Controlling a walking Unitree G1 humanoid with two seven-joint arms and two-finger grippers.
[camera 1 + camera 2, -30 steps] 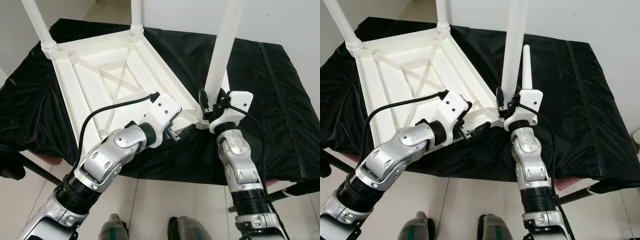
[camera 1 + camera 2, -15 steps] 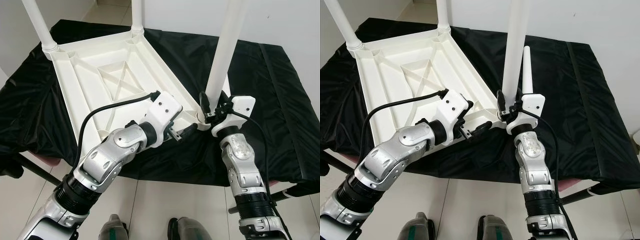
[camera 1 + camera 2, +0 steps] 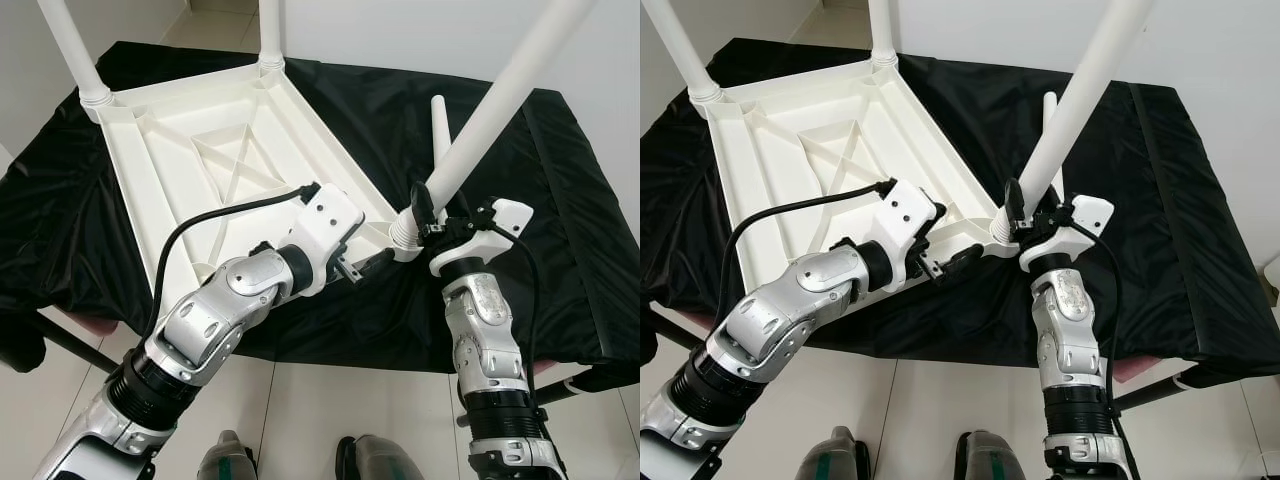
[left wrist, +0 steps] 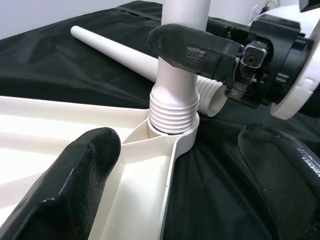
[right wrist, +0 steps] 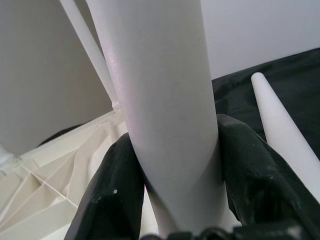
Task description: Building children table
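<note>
Leg-fitting step: your right gripper (image 3: 1025, 212) is clenched on the tilted leg (image 3: 1080, 85) at the tabletop's (image 3: 190, 160) near corner socket (image 4: 172, 132), left gripper (image 3: 362, 266) released beside it, so straighten the leg next and screw it home, spare leg (image 3: 440, 125) lying behind.

Left arm is reaching forward and inward, elbow bent, wrist angled toward centre. Left gripper (image 4: 175, 170) is sitting with its fingers (image 4: 75, 185) spread wide, clamping nothing. Right arm is rising nearly straight up from below, forearm vertical, wrist cocked inward. Right gripper (image 5: 172, 185) is pressing both fingers (image 5: 112, 190) against opposite sides of a white tube.
</note>
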